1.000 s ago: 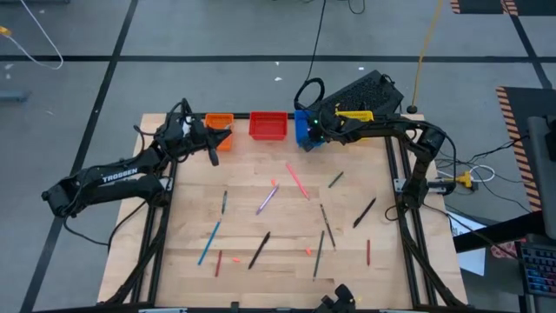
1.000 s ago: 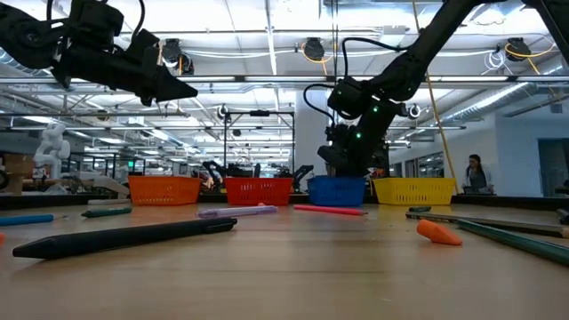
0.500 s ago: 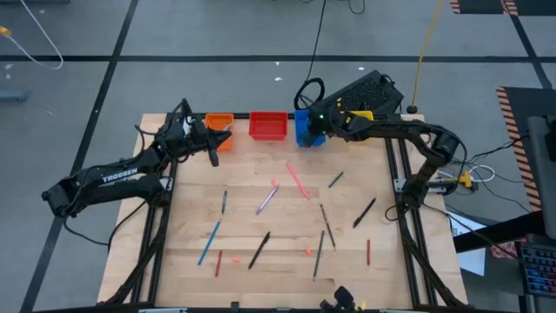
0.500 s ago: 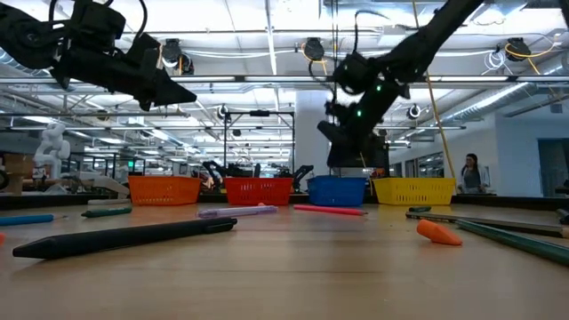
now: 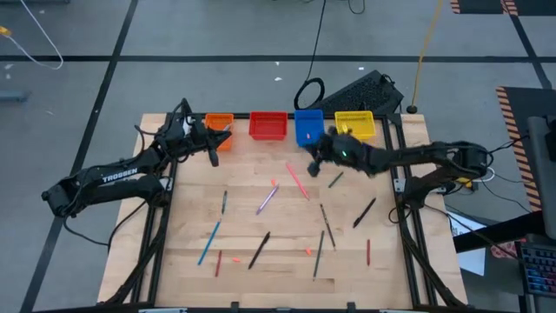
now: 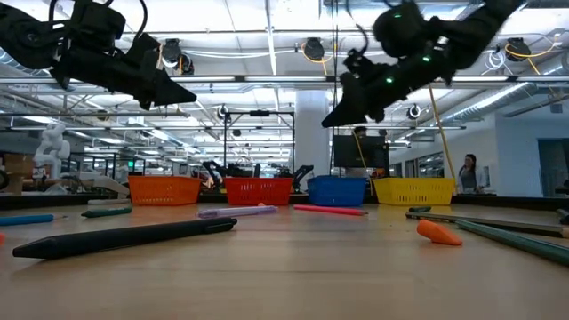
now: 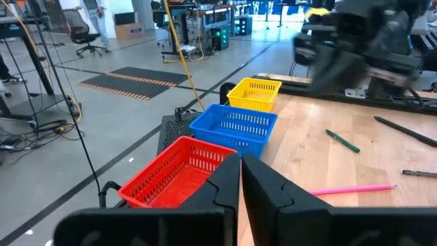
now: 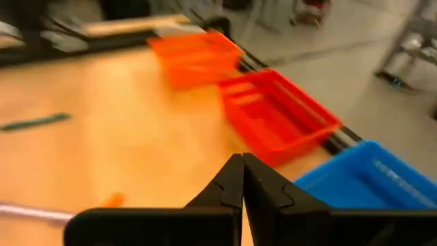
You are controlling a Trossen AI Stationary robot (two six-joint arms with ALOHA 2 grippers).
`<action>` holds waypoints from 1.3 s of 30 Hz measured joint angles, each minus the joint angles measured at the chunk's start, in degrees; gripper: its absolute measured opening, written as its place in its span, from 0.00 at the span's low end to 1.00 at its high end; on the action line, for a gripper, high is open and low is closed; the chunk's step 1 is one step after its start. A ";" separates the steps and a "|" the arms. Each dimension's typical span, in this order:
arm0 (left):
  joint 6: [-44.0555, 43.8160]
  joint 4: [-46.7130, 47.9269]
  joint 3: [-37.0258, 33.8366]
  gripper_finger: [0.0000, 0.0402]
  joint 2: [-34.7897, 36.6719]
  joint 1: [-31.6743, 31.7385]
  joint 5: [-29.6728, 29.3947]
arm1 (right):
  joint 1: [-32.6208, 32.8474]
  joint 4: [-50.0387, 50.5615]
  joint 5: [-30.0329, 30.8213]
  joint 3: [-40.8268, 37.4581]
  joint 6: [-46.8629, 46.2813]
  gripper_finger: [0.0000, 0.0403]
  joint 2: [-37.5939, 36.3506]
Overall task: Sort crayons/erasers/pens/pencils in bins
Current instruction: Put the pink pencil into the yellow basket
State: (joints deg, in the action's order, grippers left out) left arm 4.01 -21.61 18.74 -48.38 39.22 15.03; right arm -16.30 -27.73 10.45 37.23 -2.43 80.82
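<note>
I see the right gripper (image 5: 314,165) hanging over the counter (image 5: 243,217) just in front of the blue bin (image 5: 307,127), fingers pressed together and empty (pink pencil (image 5: 298,181) lies just beneath). Left gripper (image 5: 215,149) waits beside the orange bin (image 5: 218,122), fingers together too.

The right gripper (image 8: 242,179) fills the near edge of the right wrist view, its two dark fingers (image 8: 229,181) pressed together with no gap between them and nothing held. Beyond it lies the pale wooden table (image 8: 136,130). Three bins stand in a row along the table's edge: the orange bin (image 8: 194,58), the red bin (image 8: 276,116) beside it, and the blue bin (image 8: 369,181) next, closest to the gripper. A dark green stick (image 8: 34,122) lies on the wood, and a small orange bit (image 8: 113,199) rests nearer the fingers.
</note>
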 joint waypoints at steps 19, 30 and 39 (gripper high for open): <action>-0.17 -0.01 0.00 0.06 0.00 0.00 -0.08 | 6.08 -31.06 -3.10 -16.91 -3.05 0.00 -2.63; 0.20 1.05 0.00 0.06 0.00 0.00 -0.10 | 6.74 -1.76 0.21 -3.80 -0.35 0.00 -2.56; 0.21 1.99 0.00 0.06 0.02 0.00 -0.12 | 10.82 23.95 6.22 9.18 -4.42 0.00 -1.22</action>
State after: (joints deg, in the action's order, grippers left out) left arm 4.22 -19.62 18.74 -48.36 39.22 14.92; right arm -5.48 -3.78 16.67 46.41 -6.84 79.60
